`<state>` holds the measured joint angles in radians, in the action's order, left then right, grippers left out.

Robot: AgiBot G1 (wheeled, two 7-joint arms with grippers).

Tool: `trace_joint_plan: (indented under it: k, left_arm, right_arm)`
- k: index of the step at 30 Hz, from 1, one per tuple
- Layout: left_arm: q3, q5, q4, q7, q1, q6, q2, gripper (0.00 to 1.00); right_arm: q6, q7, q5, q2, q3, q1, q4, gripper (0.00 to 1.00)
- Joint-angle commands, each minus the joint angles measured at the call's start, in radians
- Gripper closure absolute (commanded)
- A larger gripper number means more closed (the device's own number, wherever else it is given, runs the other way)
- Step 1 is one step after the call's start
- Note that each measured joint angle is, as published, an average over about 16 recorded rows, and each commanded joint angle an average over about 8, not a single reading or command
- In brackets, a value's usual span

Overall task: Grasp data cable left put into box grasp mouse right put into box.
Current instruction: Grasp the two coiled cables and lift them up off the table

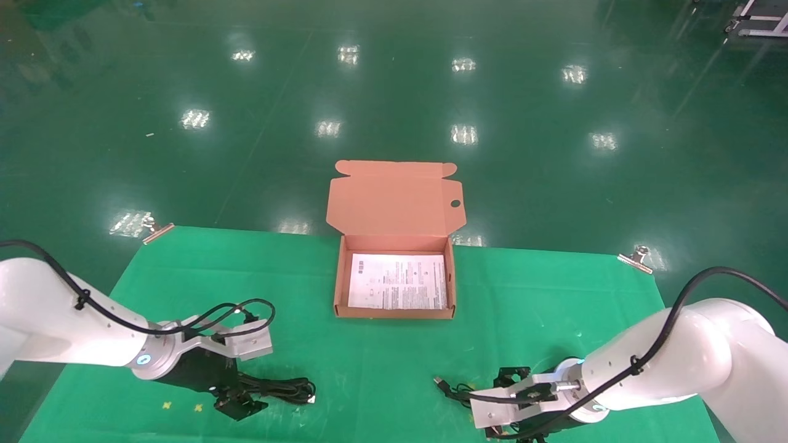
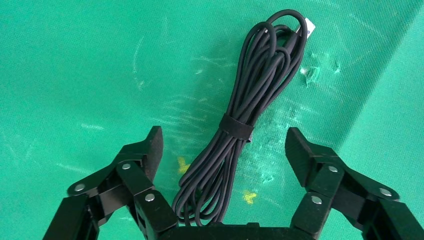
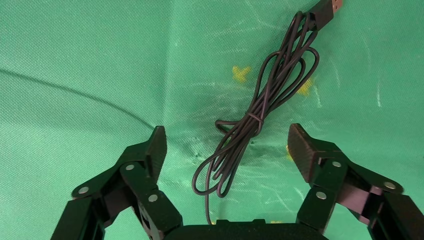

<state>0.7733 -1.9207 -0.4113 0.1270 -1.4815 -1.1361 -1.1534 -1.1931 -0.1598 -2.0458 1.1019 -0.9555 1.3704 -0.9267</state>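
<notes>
Here the left gripper (image 2: 223, 145) hangs low over the cable (image 2: 245, 120), which lies on the green cloth (image 1: 381, 369) near the front left. Its jaws are wide open, one on each side of the bundle, holding nothing. At the front right, the right gripper (image 3: 226, 142) is also wide open over the mouse cord (image 3: 260, 117). The mouse itself is hidden. The box (image 1: 340, 280) sits open in the middle, well apart from both.
</notes>
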Motion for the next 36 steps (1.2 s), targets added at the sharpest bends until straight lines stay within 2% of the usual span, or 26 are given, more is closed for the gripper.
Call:
trace_joint_plan:
  k: [1,36]
  left_arm:
    - [0.000,0.000,-0.004,0.001,0.001,-0.001,0.001,1.00]
    - [0.002,-0.003,-0.019,0.005,0.005,-0.003,0.004,1.00]
  right_arm:
    - [-0.001,-0.001,0.000,-0.001,0.000,0.000,-0.003,1.00]
    - [-0.004,-0.004,0.002,-0.007,0.002,-0.003,-0.015,1.00]
